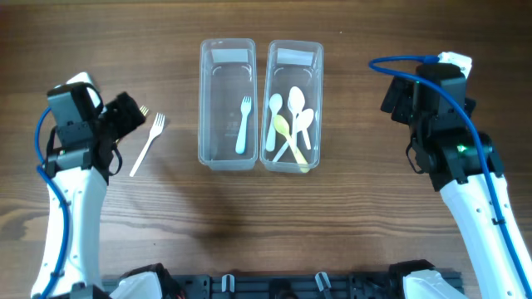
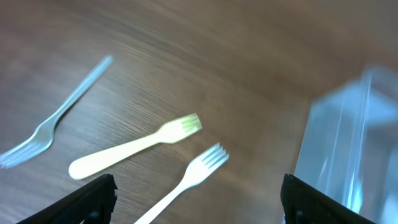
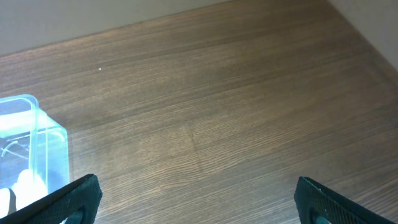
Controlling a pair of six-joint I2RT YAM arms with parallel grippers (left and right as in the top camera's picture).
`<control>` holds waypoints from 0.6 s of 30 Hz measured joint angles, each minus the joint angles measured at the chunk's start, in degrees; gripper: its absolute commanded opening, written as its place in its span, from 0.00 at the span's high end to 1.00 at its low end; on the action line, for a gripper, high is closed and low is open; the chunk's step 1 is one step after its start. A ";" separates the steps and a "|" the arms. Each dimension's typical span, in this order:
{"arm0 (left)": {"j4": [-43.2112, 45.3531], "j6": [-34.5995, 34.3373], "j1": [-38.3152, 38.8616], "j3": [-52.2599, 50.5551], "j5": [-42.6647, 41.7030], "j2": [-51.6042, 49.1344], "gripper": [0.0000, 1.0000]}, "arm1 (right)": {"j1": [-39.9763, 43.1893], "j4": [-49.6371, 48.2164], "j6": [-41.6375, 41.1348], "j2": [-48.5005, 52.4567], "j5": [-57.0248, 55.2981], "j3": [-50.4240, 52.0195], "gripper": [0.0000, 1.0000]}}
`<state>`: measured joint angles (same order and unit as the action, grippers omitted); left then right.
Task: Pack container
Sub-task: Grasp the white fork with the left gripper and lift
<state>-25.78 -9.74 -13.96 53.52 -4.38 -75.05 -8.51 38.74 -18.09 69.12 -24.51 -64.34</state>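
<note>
Nearest the robot, the left gripper [image 2: 194,199] hangs over the table [image 1: 349,208] with its jaws wide apart and nothing between them. The right gripper [image 3: 196,199] also stands open and empty, well right of the containers. Just under the left gripper three forks wait on the wood: a white fork [image 2: 189,177], a cream fork [image 2: 134,147] and a pale blue fork [image 2: 53,124]. Farther in, the left container [image 1: 226,104] holds only one light blue fork [image 1: 243,126], while the right container [image 1: 294,104] already has several spoons [image 1: 293,124]. I judge the packing is about half done; the loose forks remain.
</note>
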 measured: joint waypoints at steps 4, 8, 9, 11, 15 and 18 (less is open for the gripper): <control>-1.07 12.17 0.66 0.00 -3.28 -5.03 0.40 | 0.00 0.00 0.00 0.00 0.02 0.00 0.00; -2.75 21.57 2.03 0.00 -3.69 -11.54 0.32 | 0.00 0.00 0.00 0.00 0.02 0.00 0.00; -3.13 23.37 2.34 0.00 -3.72 -13.73 0.32 | 0.00 0.00 0.00 0.00 0.02 0.00 0.00; -3.50 25.20 2.38 0.00 -3.69 -15.78 0.28 | 0.00 0.00 0.00 0.00 0.02 0.00 0.00; -4.39 29.92 2.38 0.00 -3.69 -17.29 0.25 | 0.00 0.00 0.00 0.00 0.00 0.00 0.00; -4.24 33.11 2.38 0.00 -3.67 -17.33 0.27 | 0.00 0.00 0.00 0.00 0.00 0.00 0.00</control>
<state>-30.02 23.38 -11.57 53.52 -8.05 -92.38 -8.51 38.74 -18.09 69.12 -24.51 -64.34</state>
